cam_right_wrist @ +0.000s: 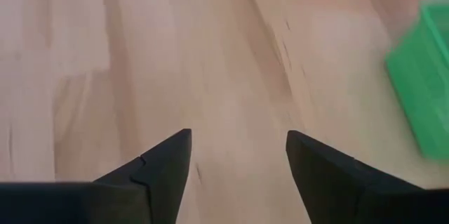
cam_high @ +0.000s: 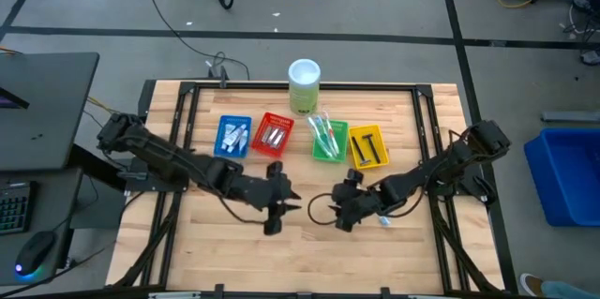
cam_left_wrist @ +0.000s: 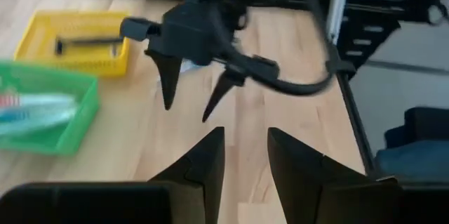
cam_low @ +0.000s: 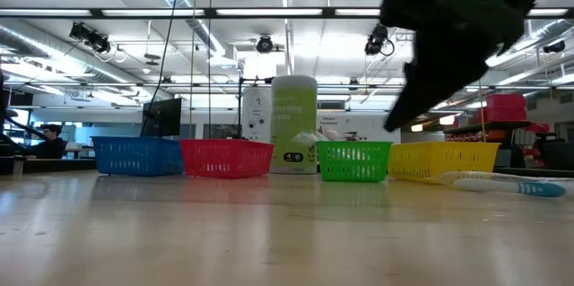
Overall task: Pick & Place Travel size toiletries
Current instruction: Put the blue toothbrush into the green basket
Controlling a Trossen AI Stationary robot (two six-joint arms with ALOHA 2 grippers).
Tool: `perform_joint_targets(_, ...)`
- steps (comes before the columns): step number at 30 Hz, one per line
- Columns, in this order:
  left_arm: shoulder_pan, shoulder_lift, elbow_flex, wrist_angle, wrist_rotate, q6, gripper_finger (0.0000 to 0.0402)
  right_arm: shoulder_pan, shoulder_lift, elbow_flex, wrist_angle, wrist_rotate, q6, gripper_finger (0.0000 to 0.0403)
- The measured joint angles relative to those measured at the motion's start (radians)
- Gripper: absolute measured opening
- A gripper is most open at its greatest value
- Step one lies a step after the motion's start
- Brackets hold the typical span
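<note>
Four small trays stand in a row on the far half of the table: blue (cam_high: 233,136) with white tubes, red (cam_high: 274,132) with pale items, green (cam_high: 328,140) with toothbrushes, yellow (cam_high: 368,145) with dark razor sticks. One white and blue toothbrush (cam_low: 502,184) lies flat on the wood, beneath my right arm (cam_high: 386,220). My left gripper (cam_high: 292,201) and my right gripper (cam_high: 333,210) face each other at the table's middle, nearer than the trays. Both are open and empty, as the wrist views show for the left (cam_left_wrist: 245,140) and the right (cam_right_wrist: 238,140).
A pale green cylinder with a white top (cam_high: 304,85) stands behind the trays near the far edge. Bare wood lies along the near edge and to the table's left. A black frame borders the table's sides. A blue bin (cam_high: 567,172) sits on the floor to the right.
</note>
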Motion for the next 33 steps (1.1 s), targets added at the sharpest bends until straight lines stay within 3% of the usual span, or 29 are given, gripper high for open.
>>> perform_joint_targets(4, -0.037, -0.005, 0.000, 0.013, -0.007, 0.109, 0.0116, 0.042, -0.054, 0.000, -0.163, -0.003, 0.136, 0.0229)
perform_joint_targets(8, -0.053, -0.068, -0.003, -0.059, -0.011, 0.110, 0.0116, 0.079, -0.124, 0.000, -0.267, -0.059, 0.314, 0.0217)
perform_joint_targets(15, -0.050, -0.242, -0.025, -0.186, -0.207, 0.106, 0.0116, 0.121, -0.144, -0.003, -0.546, -0.209, 0.487, 0.0207)
perform_joint_targets(18, -0.049, -0.282, -0.111, -0.152, -0.195, 0.094, 0.0116, 0.130, -0.141, -0.033, -0.588, -0.257, 0.557, 0.0209)
perform_joint_targets(22, -0.049, -0.298, -0.276, 0.054, -0.125, 0.098, 0.0116, 0.139, -0.136, -0.080, -0.563, -0.271, 0.579, 0.0216)
perform_joint_targets(28, -0.041, -0.285, -0.525, 0.531, 0.027, 0.119, 0.0116, 0.137, -0.133, -0.153, -0.465, -0.268, 0.575, 0.0219)
perform_joint_targets(33, -0.037, -0.286, -0.680, 0.817, 0.053, 0.070, 0.0116, 0.137, -0.133, -0.182, -0.409, -0.269, 0.570, 0.0205)
